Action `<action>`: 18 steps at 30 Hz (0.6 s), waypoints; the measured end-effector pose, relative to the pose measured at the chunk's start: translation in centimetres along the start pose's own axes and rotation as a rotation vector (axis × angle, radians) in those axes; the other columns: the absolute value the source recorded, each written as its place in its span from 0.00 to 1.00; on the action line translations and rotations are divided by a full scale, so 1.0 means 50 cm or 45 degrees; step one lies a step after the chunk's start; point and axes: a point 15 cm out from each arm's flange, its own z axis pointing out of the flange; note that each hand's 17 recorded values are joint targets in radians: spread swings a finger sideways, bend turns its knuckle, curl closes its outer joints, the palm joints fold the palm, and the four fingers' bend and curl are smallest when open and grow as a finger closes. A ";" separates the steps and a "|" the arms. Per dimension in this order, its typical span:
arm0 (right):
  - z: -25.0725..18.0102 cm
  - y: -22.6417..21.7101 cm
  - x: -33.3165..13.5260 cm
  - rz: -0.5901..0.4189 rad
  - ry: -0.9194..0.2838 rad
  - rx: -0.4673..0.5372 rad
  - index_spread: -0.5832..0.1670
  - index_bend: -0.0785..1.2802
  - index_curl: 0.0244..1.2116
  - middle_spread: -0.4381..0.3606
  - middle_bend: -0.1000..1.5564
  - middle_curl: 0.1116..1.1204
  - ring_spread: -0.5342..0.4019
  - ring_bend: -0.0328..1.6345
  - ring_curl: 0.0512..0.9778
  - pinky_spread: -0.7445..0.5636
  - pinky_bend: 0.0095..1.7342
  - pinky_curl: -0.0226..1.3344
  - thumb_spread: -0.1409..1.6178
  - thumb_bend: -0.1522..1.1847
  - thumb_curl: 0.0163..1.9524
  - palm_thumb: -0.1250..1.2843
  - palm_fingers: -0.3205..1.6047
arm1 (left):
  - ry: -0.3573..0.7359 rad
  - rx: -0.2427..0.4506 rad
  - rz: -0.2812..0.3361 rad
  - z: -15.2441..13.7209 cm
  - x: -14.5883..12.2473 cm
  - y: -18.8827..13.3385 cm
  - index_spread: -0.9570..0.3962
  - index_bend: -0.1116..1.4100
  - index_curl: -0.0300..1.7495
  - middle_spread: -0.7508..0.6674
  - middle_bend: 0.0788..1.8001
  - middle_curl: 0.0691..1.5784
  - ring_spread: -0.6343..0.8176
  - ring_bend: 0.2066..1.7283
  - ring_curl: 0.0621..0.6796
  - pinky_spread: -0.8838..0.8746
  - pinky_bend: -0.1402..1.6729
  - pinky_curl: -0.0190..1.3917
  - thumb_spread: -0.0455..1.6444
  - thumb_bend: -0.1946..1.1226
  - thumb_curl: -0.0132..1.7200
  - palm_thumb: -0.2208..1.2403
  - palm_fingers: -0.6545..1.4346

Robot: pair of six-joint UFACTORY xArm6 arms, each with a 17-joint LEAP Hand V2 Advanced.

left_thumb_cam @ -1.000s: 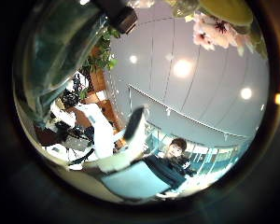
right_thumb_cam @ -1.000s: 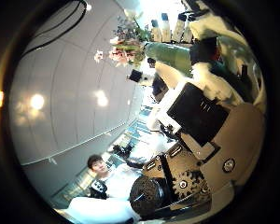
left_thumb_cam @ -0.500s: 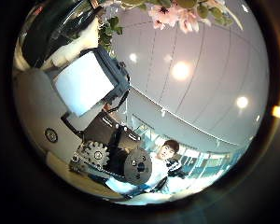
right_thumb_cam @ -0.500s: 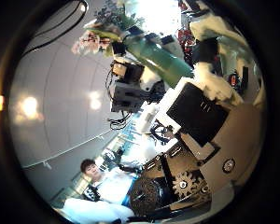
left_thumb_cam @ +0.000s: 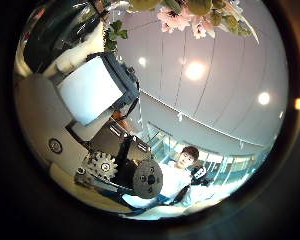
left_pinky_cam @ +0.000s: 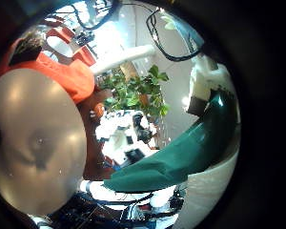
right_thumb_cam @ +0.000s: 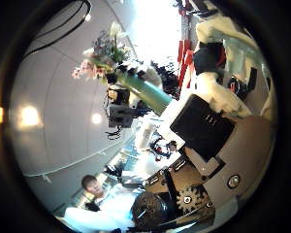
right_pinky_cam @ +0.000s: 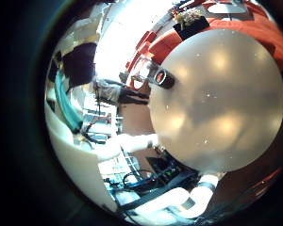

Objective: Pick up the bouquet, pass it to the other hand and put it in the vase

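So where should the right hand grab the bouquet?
Probably the wrapped stem of the bouquet, below the flowers, with the right hand coming in from the side, across its length. It is a long narrow taper that a hand can close round; the blooms would crush.

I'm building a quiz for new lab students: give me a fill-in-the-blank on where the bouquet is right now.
1. In the right thumb side view, the bouquet is held up by the ___ hand.
2. In the left thumb side view, the flowers show against the ___, with its lights.
3. The vase shows in ___ of the views.

Missing words: left; ceiling; one
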 end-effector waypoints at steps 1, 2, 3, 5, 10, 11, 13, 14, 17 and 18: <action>-0.003 0.000 0.003 0.005 0.006 0.012 0.39 0.70 0.73 0.38 0.78 0.61 0.34 0.79 0.68 0.32 0.62 0.69 0.64 0.09 0.54 0.67 0.65 | -0.013 0.030 0.023 -0.012 0.007 -0.005 0.23 0.61 0.54 0.22 0.68 0.52 0.17 0.83 0.78 0.20 0.78 0.50 0.66 0.27 0.44 0.85 0.85; -0.005 -0.001 0.005 0.007 0.006 0.017 0.38 0.67 0.72 0.37 0.76 0.60 0.34 0.79 0.67 0.30 0.61 0.68 0.65 0.09 0.53 0.65 0.63 | -0.033 0.072 0.048 -0.029 0.016 -0.012 0.23 0.60 0.54 0.22 0.68 0.52 0.17 0.83 0.77 0.20 0.78 0.50 0.66 0.26 0.45 0.85 0.85; -0.007 -0.002 0.007 0.009 0.009 0.023 0.38 0.62 0.71 0.37 0.74 0.59 0.34 0.78 0.65 0.28 0.61 0.66 0.65 0.08 0.52 0.64 0.60 | -0.059 0.108 0.081 -0.040 0.027 -0.017 0.22 0.60 0.55 0.22 0.68 0.52 0.17 0.83 0.77 0.20 0.78 0.50 0.66 0.26 0.45 0.85 0.85; -0.010 -0.002 0.009 0.009 0.010 0.029 0.36 0.55 0.69 0.38 0.71 0.57 0.34 0.77 0.64 0.25 0.61 0.65 0.65 0.09 0.50 0.64 0.55 | -0.104 0.171 0.139 -0.053 0.049 -0.033 0.22 0.59 0.56 0.22 0.68 0.52 0.17 0.83 0.77 0.20 0.78 0.50 0.67 0.26 0.46 0.85 0.85; -0.013 -0.005 0.011 0.010 0.017 0.038 0.30 0.41 0.62 0.39 0.62 0.52 0.34 0.74 0.59 0.28 0.57 0.61 0.66 0.10 0.44 0.63 0.40 | -0.220 0.279 0.244 -0.102 0.076 -0.057 0.20 0.57 0.60 0.22 0.68 0.52 0.17 0.84 0.77 0.20 0.78 0.50 0.67 0.25 0.48 0.85 0.84; -0.012 -0.005 0.012 0.012 0.016 0.037 0.30 0.41 0.61 0.39 0.60 0.51 0.35 0.73 0.58 0.30 0.55 0.61 0.66 0.09 0.44 0.63 0.37 | -0.249 0.305 0.265 -0.114 0.081 -0.061 0.20 0.56 0.60 0.22 0.68 0.52 0.17 0.84 0.77 0.20 0.78 0.50 0.67 0.25 0.48 0.85 0.84; -0.013 -0.006 0.014 0.014 0.015 0.041 0.28 0.41 0.58 0.41 0.58 0.49 0.36 0.70 0.55 0.37 0.50 0.59 0.66 0.10 0.42 0.63 0.33 | -0.315 0.356 0.303 -0.141 0.086 -0.066 0.19 0.55 0.62 0.22 0.68 0.52 0.17 0.84 0.77 0.20 0.78 0.51 0.68 0.25 0.49 0.85 0.84; -0.014 -0.007 0.015 0.015 0.018 0.044 0.28 0.40 0.57 0.42 0.57 0.49 0.37 0.69 0.54 0.40 0.49 0.59 0.66 0.10 0.41 0.63 0.32 | -0.358 0.382 0.319 -0.157 0.084 -0.069 0.19 0.55 0.62 0.22 0.68 0.52 0.17 0.84 0.77 0.20 0.78 0.51 0.68 0.25 0.49 0.85 0.84; -0.016 -0.013 0.018 0.012 0.035 0.062 0.27 0.39 0.55 0.43 0.55 0.47 0.39 0.67 0.51 0.48 0.46 0.57 0.66 0.10 0.39 0.63 0.32 | -0.484 0.437 0.362 -0.200 0.073 -0.068 0.18 0.54 0.64 0.22 0.68 0.52 0.17 0.84 0.76 0.19 0.78 0.51 0.68 0.24 0.50 0.85 0.84; -0.016 -0.014 0.019 0.014 0.034 0.062 0.27 0.39 0.54 0.43 0.55 0.46 0.39 0.67 0.51 0.50 0.46 0.57 0.66 0.10 0.38 0.63 0.32 | -0.525 0.457 0.381 -0.211 0.073 -0.067 0.18 0.54 0.64 0.22 0.68 0.52 0.17 0.84 0.76 0.19 0.78 0.51 0.68 0.24 0.51 0.85 0.85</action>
